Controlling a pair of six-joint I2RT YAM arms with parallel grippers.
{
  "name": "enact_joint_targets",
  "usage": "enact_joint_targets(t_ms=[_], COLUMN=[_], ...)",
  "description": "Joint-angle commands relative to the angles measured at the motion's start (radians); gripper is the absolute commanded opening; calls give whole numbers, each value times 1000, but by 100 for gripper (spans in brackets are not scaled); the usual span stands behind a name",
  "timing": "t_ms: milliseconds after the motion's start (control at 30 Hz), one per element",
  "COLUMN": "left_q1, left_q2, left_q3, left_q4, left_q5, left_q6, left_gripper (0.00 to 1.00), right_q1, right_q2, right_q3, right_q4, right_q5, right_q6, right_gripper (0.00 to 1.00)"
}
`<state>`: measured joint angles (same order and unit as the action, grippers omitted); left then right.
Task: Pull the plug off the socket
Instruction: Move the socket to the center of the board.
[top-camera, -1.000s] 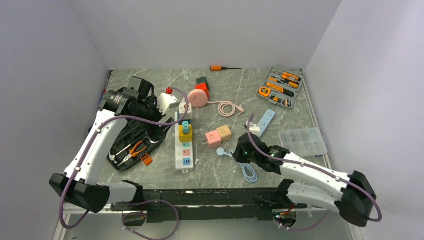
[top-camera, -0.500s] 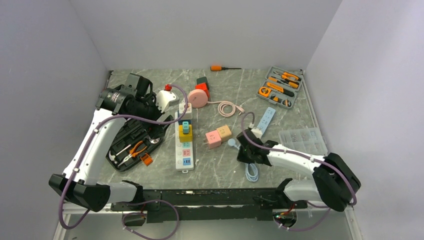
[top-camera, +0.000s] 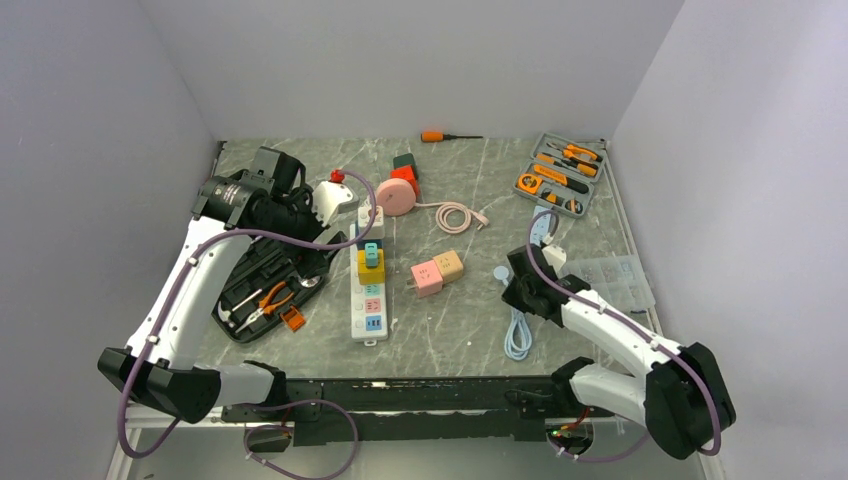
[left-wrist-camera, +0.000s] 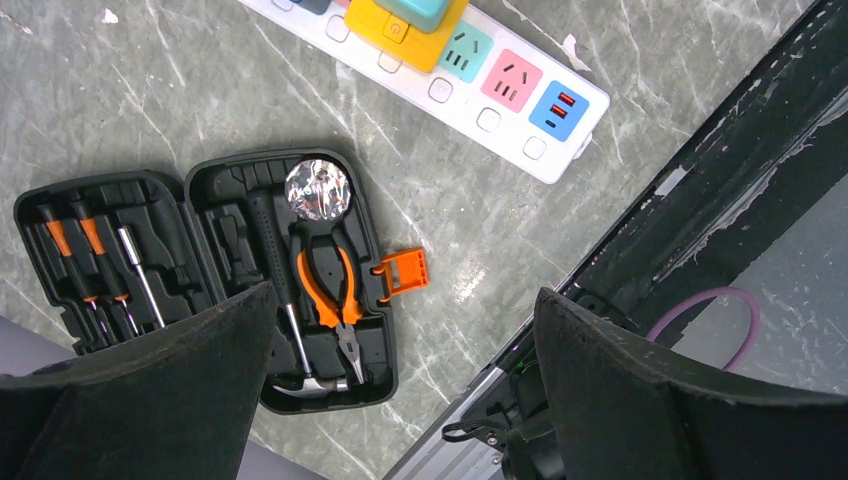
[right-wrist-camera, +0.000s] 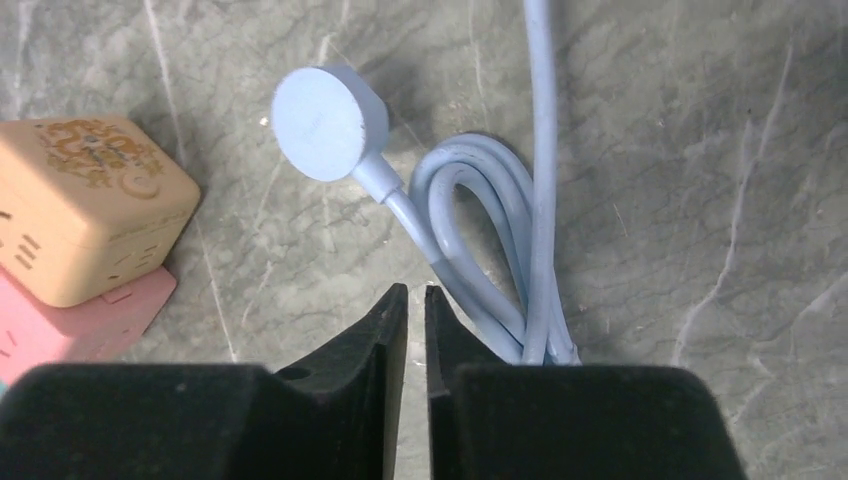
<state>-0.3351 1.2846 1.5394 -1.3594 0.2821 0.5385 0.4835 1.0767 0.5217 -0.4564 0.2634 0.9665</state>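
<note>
Teal plug (top-camera: 371, 254) sits seated on a yellow adapter (top-camera: 371, 268) in the white power strip (top-camera: 369, 300), mid-table, with neither gripper touching it. Left gripper (left-wrist-camera: 400, 305) hangs with fingers spread wide and nothing between them, left of the strip above the open black tool case (left-wrist-camera: 215, 200) (pliers inside). Right gripper (right-wrist-camera: 416, 295) is pinched closed on the looped blue cable, well right of the strip, near the tan cube (right-wrist-camera: 90, 205).

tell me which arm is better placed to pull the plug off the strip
Left. The left hand is open near the power strip holding the teal plug; the right hand is shut on the blue cable, farther off.
</note>
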Motion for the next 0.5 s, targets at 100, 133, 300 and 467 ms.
enact_joint_targets(t_ms=[100,133,300,467], left_q1=[5,5,5,5], left_q2=[-22,-25,-35,-57], left_q3=[1,1,1,-2], left_q4=[-4,-2,-6,-5], left_q5=[23,27,33,16], left_q6=[21,21,14,11], left_gripper=[99,99,99,99], right_q1=[64,84,226,257], right_q2=[-54,-43,73,212], right_q3=[169,193,287,363], right_q4=[-64,-72,-34,19], right_q5=[19,17,27,-3], right_q6=[-120,-115,-67,-58], right_gripper=[41,49,73,76])
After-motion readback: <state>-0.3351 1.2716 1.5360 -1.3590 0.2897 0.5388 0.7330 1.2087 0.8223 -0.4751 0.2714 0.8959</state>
